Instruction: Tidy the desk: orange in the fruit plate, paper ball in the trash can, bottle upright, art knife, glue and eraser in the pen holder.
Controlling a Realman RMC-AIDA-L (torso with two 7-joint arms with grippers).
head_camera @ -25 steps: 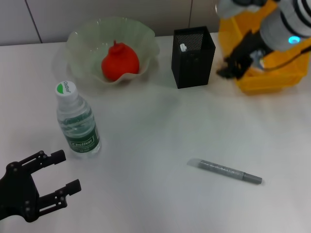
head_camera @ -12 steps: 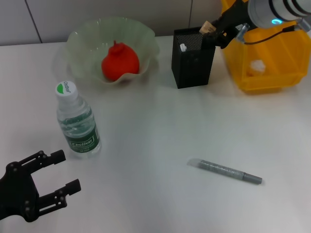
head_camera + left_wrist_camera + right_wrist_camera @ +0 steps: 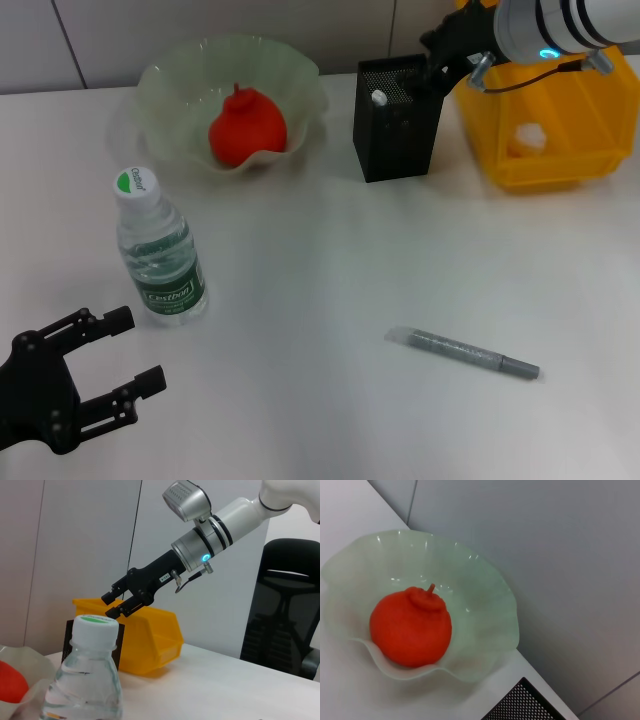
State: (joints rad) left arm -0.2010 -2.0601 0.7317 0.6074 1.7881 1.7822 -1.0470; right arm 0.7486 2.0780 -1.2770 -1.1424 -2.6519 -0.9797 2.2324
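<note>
**Right gripper over the pen holder, fingers apart**

White desk [image 3: 330, 270] against a grey panelled wall carries everything. At its far side the fruit plate [image 3: 170, 75] holds the orange [image 3: 247, 130], stem nub up. Just right of it stands the pen holder [image 3: 397, 130], with a white-tipped stick [image 3: 378, 98] showing inside near its left wall; which item that is cannot be told. Farther right is the trash can [image 3: 560, 140], with the paper ball [image 3: 527, 135] lying inside it.

Over the pen holder's rear right corner hangs the right gripper [image 3: 114, 605]; in the left wrist view its two black fingers stand apart with nothing visible between them. The eraser is not visible in any view, in the jaws or elsewhere.

Nearer the robot, the bottle [image 3: 158, 250] stands upright, cap on top. A slim grey stick with a clear cap, probably the art knife [image 3: 462, 352], lies flat on the near right of the desk, well apart from both grippers. At the near left corner the left gripper [image 3: 125, 350] hovers above the desk with its fingers spread, just short of the bottle and not touching it.
</note>
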